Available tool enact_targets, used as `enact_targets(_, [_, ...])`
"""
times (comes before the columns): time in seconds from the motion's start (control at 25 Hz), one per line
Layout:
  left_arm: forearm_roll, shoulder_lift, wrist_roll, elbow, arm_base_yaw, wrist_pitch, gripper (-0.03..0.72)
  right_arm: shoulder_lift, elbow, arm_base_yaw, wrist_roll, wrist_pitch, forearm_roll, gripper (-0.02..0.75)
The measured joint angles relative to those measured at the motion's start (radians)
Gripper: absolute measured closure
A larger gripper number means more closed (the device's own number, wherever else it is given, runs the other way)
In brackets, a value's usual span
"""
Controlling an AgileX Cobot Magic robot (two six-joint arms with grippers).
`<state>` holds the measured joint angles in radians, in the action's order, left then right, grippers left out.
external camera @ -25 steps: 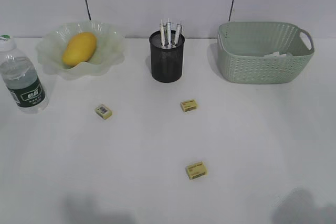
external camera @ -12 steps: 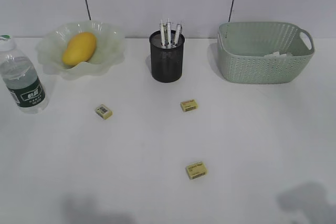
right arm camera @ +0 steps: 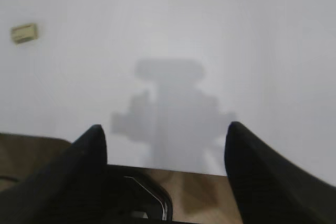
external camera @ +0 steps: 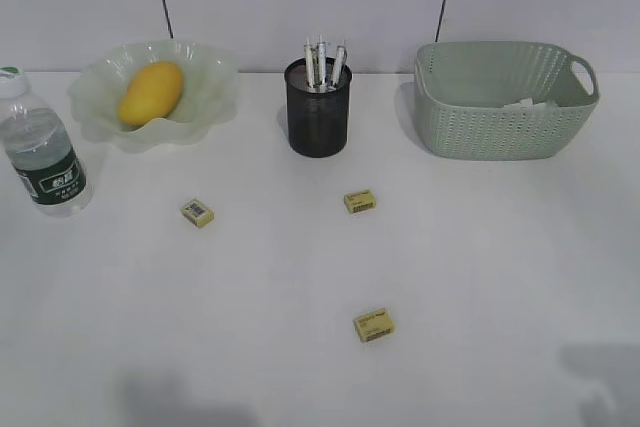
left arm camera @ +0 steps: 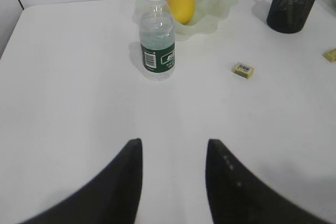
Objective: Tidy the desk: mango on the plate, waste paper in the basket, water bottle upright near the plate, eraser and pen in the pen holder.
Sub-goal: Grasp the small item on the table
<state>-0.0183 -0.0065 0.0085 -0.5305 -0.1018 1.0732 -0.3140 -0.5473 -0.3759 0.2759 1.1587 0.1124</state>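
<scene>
Both fingers [left arm camera: 173,182] gape; three erasers [external camera: 374,325] loose.

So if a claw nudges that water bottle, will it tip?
The water bottle stands upright, tall and narrow, so a high push probably tips it. It looks only partly filled, so likely light. Its smooth clear plastic may slip, and its round body would probably roll once down.

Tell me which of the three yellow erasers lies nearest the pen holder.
The middle eraser, just front-right of the pen holder. The others lie farther: one left, one nearest the camera.
</scene>
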Motion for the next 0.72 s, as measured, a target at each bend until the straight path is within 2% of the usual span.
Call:
enact_targets(0.08, [-0.005, 0.0, 0.0, 0.0, 0.0, -0.002, 0.379, 0.0, 0.0, 0.059, 0.002, 0.0, 0.0, 0.184])
enact_targets(0.2, [-0.017, 0.0, 0.0, 0.0, 0.0, -0.006, 0.379, 0.0, 0.001, 0.103, 0.01, 0.0, 0.0, 0.184])
enact_targets(0.28, [-0.038, 0.021, 0.011, -0.006, 0.0, -0.024, 0.379, 0.0, 0.001, 0.108, 0.033, -0.001, 0.0, 0.184])
enact_targets(0.44, [-0.113, 0.128, 0.111, -0.058, 0.0, -0.114, 0.379, 0.0, 0.001, 0.109, 0.052, -0.019, -0.001, 0.184])
enact_targets(0.72, [-0.244, 0.49, 0.164, -0.175, 0.0, -0.149, 0.379, 0.0, 0.001, 0.109, 0.058, -0.094, -0.001, 0.184])
